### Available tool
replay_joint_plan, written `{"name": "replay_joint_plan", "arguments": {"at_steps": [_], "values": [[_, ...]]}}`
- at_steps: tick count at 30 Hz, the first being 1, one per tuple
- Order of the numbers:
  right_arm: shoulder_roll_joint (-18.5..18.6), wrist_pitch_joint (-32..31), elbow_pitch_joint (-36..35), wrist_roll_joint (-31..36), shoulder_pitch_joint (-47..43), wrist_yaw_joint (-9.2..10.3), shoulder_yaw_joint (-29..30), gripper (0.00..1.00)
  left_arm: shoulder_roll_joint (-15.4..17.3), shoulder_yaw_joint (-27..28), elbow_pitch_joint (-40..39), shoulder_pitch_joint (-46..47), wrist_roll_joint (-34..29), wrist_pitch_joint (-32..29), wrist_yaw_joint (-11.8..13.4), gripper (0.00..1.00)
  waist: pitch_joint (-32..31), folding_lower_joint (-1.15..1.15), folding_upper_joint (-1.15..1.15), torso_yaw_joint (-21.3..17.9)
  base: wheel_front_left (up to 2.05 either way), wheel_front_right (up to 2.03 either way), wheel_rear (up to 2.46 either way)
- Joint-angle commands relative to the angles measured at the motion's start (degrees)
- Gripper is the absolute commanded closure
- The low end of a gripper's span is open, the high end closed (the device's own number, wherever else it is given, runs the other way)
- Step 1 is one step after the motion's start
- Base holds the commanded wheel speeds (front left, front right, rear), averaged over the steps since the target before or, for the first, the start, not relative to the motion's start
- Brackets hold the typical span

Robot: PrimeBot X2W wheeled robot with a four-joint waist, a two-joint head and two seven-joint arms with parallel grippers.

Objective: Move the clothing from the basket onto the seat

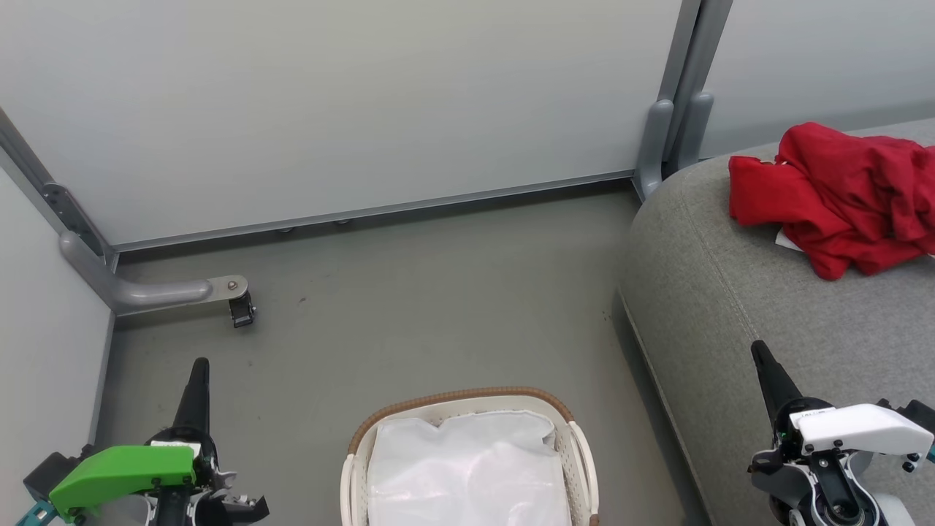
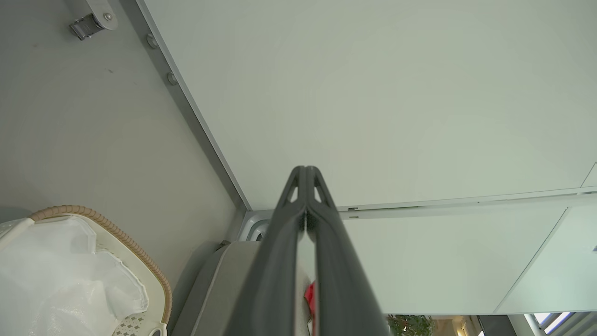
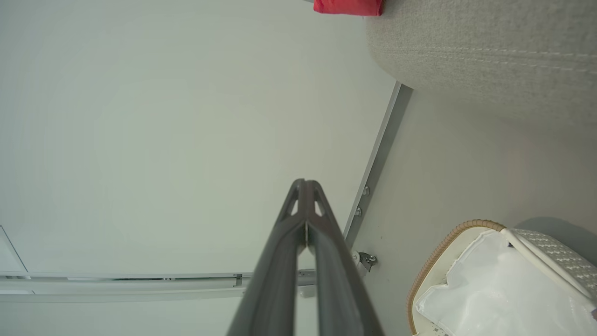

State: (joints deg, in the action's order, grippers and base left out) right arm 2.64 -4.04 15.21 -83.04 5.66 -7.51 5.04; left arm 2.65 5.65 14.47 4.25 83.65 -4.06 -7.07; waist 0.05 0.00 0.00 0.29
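**Closed left gripper (image 1: 199,365) and right gripper (image 1: 758,349), clothing (image 1: 840,190) heaped on the seat (image 1: 730,307)**

We see each gripper's 2 long dark fingers (image 2: 275,270) pressed flat together from base to pointed tip, holding nothing. The left one carries a glossy green plastic cover (image 1: 120,471), the right one a white cover (image 1: 862,427). Both point up the head view: the left over the smooth grey floor (image 1: 409,292), the right against the seat's fabric.

The clothing is a soft, bright red, crumpled heap lying on top of the seat, well apart from both grippers; a small white scrap peeks from under its lower edge. We cannot tell how many garments make up the heap. The seat is a large grey cushion of coarse woven fabric, with a rounded corner and a stitched seam.

The basket (image 1: 453,398) stands on the floor between the 2 grippers, near the seat. It is oval, of white perforated plastic, with a brown woven rim. Inside it lies a wrinkled white liner (image 1: 467,467), thin and slightly shiny.
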Motion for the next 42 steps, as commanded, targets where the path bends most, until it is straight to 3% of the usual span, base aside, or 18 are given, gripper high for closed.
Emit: {"name": "replay_joint_plan", "arguments": {"at_steps": [1,23,42], "values": [[0.33,-0.51,-0.55,-1.41,0.85,0.03,0.35,1.0,0.35,0.36,-0.43,1.31,1.4,-0.44,-0.36,1.0,0.01,0.0,0.0,-0.02,0.0,0.0,0.0],[0.39,-2.75,-1.41,-9.69,0.76,0.02,1.68,1.0,0.38,1.02,-0.5,2.41,9.04,-2.72,-0.6,1.0,0.13,0.0,0.0,-0.29,0.0,0.0,0.0],[0.39,-2.67,-1.36,-9.48,0.74,0.02,1.63,1.0,0.39,0.98,-0.48,2.36,8.84,-2.69,-0.58,1.0,0.13,0.0,0.0,-0.29,0.0,0.0,0.0]]}}
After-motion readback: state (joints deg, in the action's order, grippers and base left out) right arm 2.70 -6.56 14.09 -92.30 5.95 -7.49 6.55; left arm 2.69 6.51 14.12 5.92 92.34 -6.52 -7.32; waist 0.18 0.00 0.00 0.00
